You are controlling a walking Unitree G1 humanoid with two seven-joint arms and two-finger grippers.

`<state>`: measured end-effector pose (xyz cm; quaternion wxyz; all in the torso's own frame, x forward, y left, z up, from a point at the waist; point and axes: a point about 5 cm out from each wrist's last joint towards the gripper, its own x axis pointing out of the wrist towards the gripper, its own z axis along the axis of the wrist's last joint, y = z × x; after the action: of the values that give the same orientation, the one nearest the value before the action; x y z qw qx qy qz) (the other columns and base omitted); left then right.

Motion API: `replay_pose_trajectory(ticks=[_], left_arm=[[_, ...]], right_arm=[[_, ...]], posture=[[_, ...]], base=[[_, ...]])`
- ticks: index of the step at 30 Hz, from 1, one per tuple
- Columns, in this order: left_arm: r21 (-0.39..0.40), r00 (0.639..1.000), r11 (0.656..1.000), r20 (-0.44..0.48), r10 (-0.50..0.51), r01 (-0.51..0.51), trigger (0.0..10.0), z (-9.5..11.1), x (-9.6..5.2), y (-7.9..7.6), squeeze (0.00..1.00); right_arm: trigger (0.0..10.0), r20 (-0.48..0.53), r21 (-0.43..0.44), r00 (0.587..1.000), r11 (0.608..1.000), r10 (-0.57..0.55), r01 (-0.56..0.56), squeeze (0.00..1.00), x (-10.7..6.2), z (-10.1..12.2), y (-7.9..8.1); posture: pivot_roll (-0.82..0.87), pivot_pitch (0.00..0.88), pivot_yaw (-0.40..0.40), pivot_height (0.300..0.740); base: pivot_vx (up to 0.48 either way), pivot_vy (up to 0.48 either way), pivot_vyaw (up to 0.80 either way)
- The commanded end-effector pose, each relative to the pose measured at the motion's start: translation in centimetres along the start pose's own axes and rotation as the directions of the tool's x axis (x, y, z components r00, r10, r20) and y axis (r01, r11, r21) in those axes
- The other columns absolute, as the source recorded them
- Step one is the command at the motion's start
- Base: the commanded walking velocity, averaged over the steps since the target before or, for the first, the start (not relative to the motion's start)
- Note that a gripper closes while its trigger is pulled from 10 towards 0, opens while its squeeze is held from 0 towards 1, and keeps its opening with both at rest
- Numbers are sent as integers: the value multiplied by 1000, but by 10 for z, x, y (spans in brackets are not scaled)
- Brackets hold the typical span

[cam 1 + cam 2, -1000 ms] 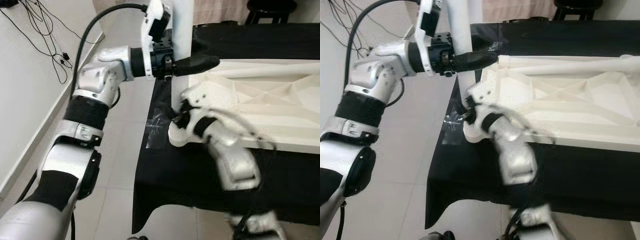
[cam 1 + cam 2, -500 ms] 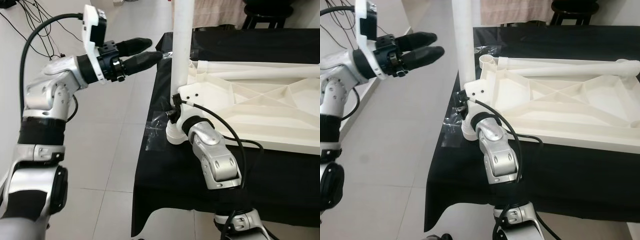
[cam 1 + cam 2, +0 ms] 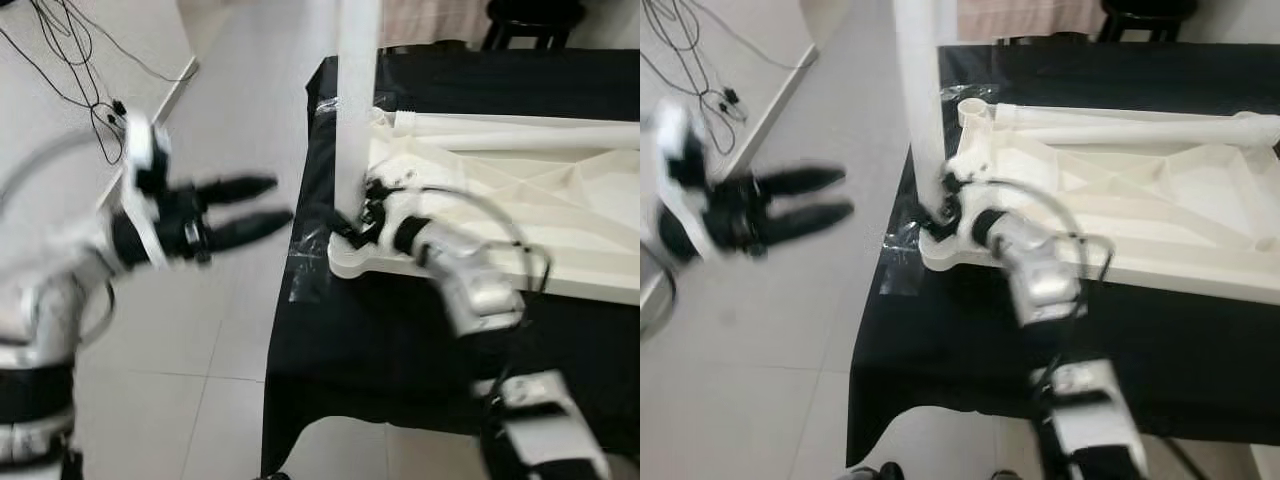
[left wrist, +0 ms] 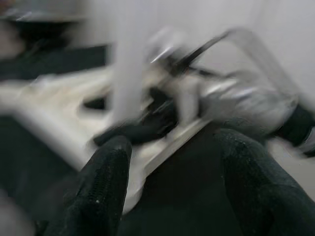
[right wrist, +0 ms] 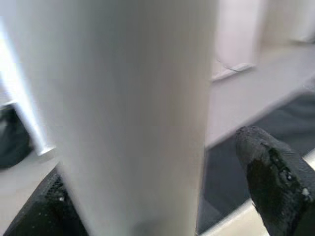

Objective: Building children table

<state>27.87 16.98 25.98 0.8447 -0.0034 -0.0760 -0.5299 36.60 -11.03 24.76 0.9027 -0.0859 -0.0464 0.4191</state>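
We had the tabletop lying upside down on the black cloth, its ribbed white underside facing up, and everything else sat in relation to it. At its near left corner a white leg stood upright in the corner socket, rising out of the top of the picture. Along the tabletop's far edge lay another leg on its side, with an open round socket at the far left corner.

Our right gripper was down at the base of the upright leg, just where it met the tabletop's corner, and in the wrist view its fingers sat either side of the leg. Blur kept us from telling whether they were clamped on it or only close around it. Our left gripper hung over the floor well to the left of the tabletop, fingers apart and holding nothing.

We judged the parts to be hollow moulded plastic: light, stiff and rather smooth, so the leg would likely slip in a loose hold and lever sideways if pushed high up. The best hold seemed low on the leg, near the socket, pressing straight down. The tabletop looked light enough to slide on the cloth, so we thought it wanted steadying at a rib or rim near that corner
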Motion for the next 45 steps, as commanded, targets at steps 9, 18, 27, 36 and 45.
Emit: replay_pose_trajectory(ticks=[9, 18, 27, 36, 45], left_arm=[[12, 968, 972, -93, 234, -234, 10000, -44, -9, -19, 0], [-79, 916, 917, -130, 379, -391, 10000, -86, -12, -41, 0], [-99, 868, 864, -124, 481, -493, 10000, -110, -7, -64, 0], [-39, 832, 835, -127, 541, -549, 10000, -113, -4, -48, 0], [-51, 824, 828, -143, 548, -559, 10000, -118, 1, -42, 0]], right_arm=[[78, -58, 8, 962, 964, 266, -266, 0, 5, -10, -1], [0, -77, 42, 969, 972, 235, -232, 0, -8, -23, -18], [0, -214, 138, 947, 952, -239, 271, 0, -45, -80, 21], [0, -254, 99, 825, 835, -504, 541, 0, -44, -94, 54], [10000, -225, 71, 810, 820, -542, 568, 208, -36, -81, 38]], posture=[[-10, 183, 8, 740], [-39, 175, 20, 740], [-99, 184, 17, 740], [-95, 168, 51, 740], [-83, 157, 55, 740]], base=[[0, 0, 0], [0, 0, 0], [0, 0, 0], [0, 0, 0], [0, 0, 0]])
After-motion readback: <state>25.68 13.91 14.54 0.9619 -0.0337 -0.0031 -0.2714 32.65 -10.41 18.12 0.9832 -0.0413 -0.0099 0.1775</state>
